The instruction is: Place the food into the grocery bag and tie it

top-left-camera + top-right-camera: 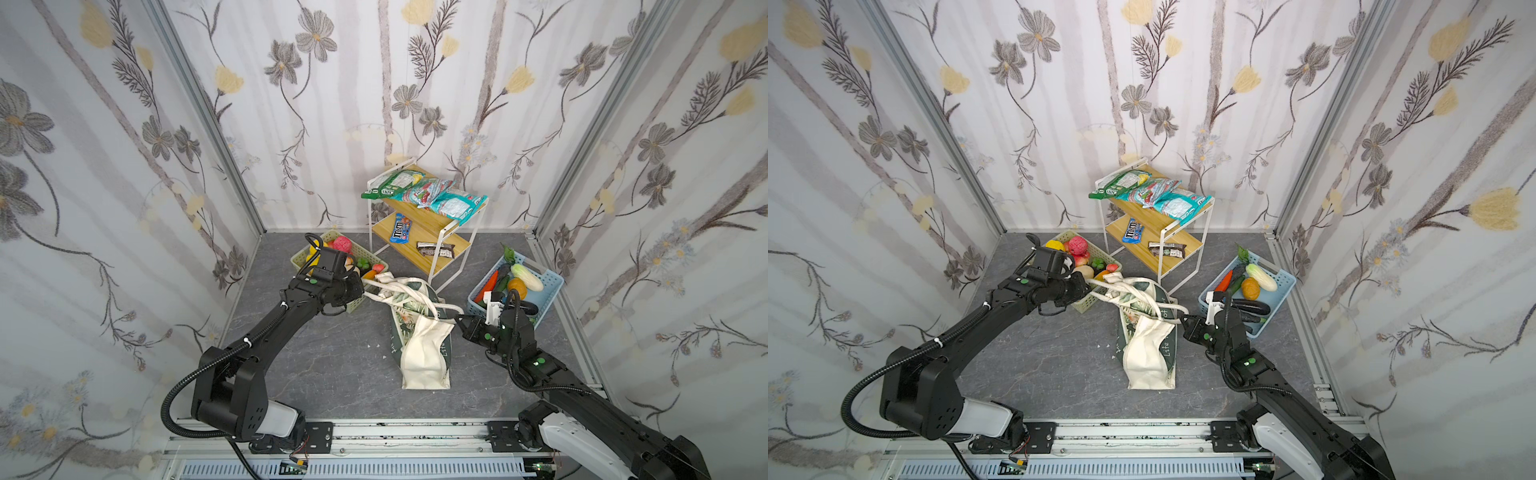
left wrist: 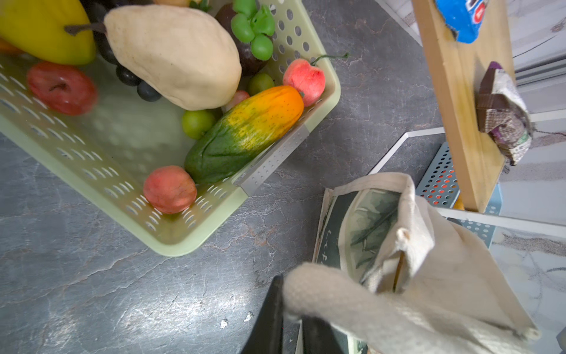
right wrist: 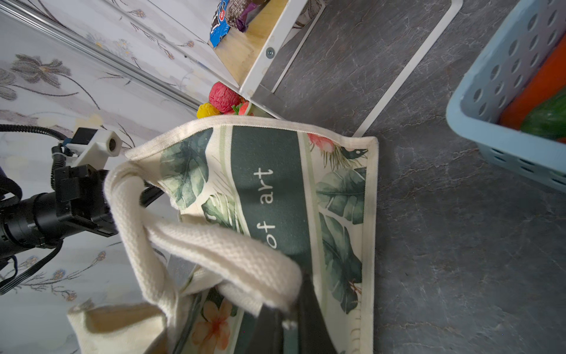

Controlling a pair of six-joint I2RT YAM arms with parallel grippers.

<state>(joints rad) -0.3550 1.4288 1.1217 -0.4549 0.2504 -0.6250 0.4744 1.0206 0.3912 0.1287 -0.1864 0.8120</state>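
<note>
Bag lies slumped on the tabletop between the green basket and blue basket, each holding food, its top beside the shelf. Right gripper jaws pinch one handle. A second handle runs between the left gripper jaws, but whether they clamp it cannot be told.
</note>
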